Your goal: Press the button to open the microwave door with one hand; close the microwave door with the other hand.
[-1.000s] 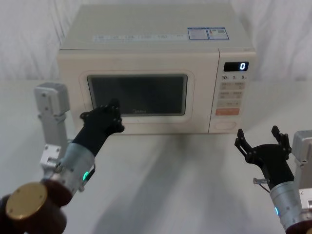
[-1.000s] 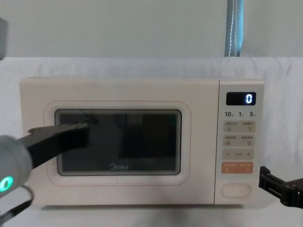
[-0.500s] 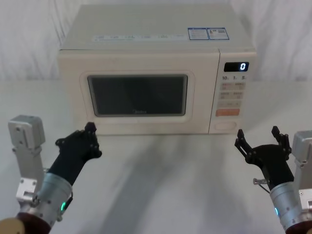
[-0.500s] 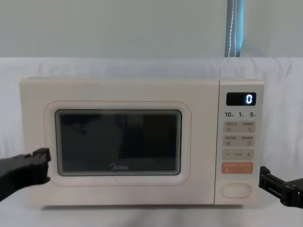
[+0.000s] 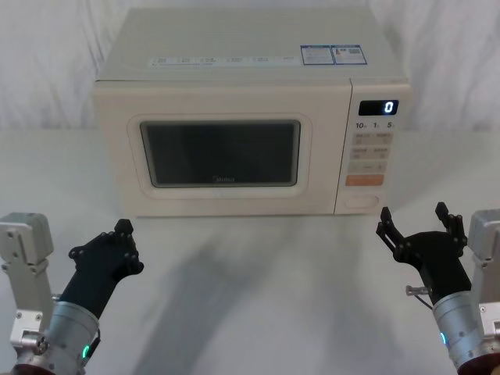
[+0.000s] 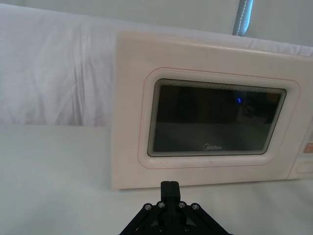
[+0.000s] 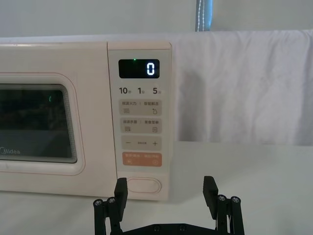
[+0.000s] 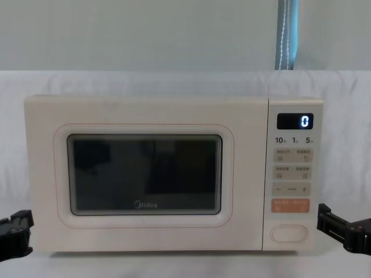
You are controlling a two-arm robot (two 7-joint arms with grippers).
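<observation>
Head view first: the microwave [image 5: 250,117] sits square in front of me with the microwave door [image 5: 221,152] flush against the body, so I'm calling it shut. My left gripper [image 5: 105,251] hangs low off the microwave's front left corner, well apart from the door, fingers bunched together and holding nothing. The right gripper [image 5: 414,221] hovers just out from the front right corner, prongs spread wide, empty.

Left wrist view: the door window faces me dead on, with the Midea logo under the glass. I get the black finger stub and its base and not much else, so it looks closed, but I'd not swear to it from this angle.

Right wrist view: this is the useful one. The button [image 7: 144,186] sits at the bottom of the control strip, right under the orange key [image 7: 142,159], and it lines up roughly between my two spread fingers [image 7: 121,188].

Chest view: both grippers poke in at the microwave's lower corners, neither touching it.

If another press is due, I'd pinch the right claw shut first, so a single tip lands on the button's middle, clear of the orange key, and push straight in.
</observation>
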